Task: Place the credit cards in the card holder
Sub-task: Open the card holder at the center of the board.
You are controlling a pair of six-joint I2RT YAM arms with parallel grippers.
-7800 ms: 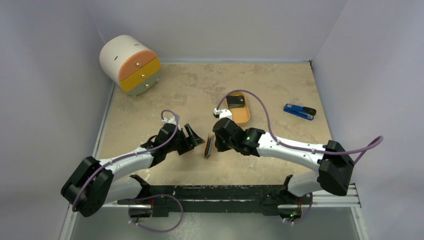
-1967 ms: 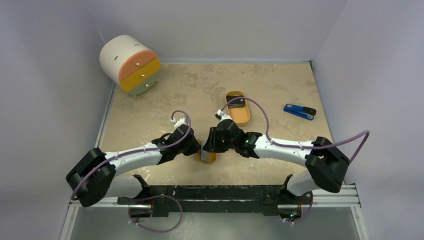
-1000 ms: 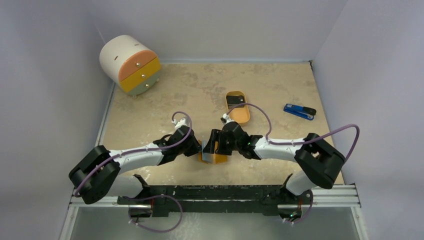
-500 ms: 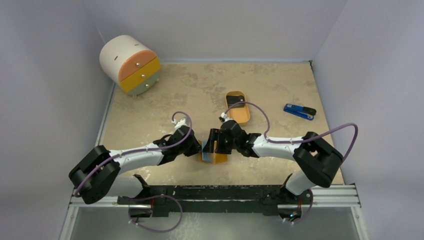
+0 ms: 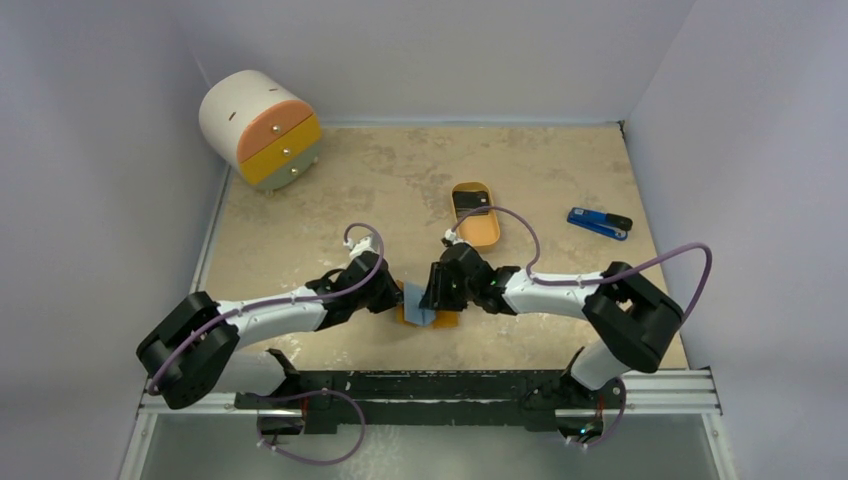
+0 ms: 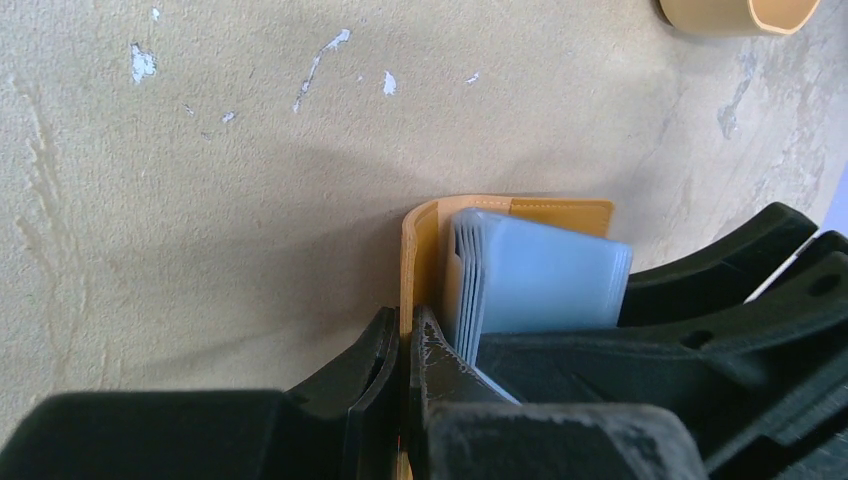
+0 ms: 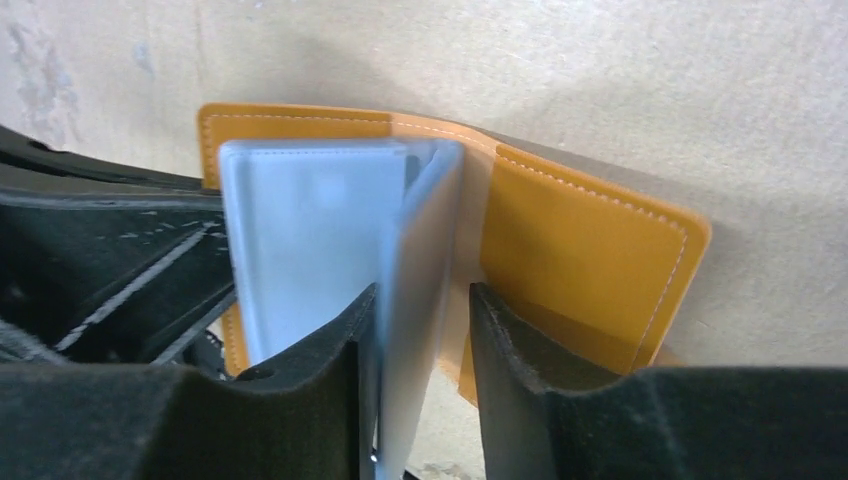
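The orange-tan card holder [image 5: 440, 320] stands open on the table between my two grippers, its pale blue-grey sleeves [image 6: 540, 275] fanned out. My left gripper [image 6: 405, 325] is shut on the edge of the orange cover [image 6: 420, 240]. My right gripper [image 7: 422, 300] straddles one blue-grey sleeve [image 7: 415, 240]. Its left finger touches the sleeve and a gap shows at its right finger. The other orange flap [image 7: 590, 260] lies flat to the right. A dark credit card [image 5: 470, 204] rests in the orange oval tray [image 5: 487, 236] farther back.
A blue-and-black gadget [image 5: 600, 222] lies at the right of the table. A white round drawer unit [image 5: 262, 130] with orange and yellow drawers stands at the back left. The tray's end [image 6: 735, 12] shows at the top right of the left wrist view.
My right gripper's jaws have opened around a sleeve and moved lower. The holder has spread wider, showing more blue inside. The left gripper has kept its hold.
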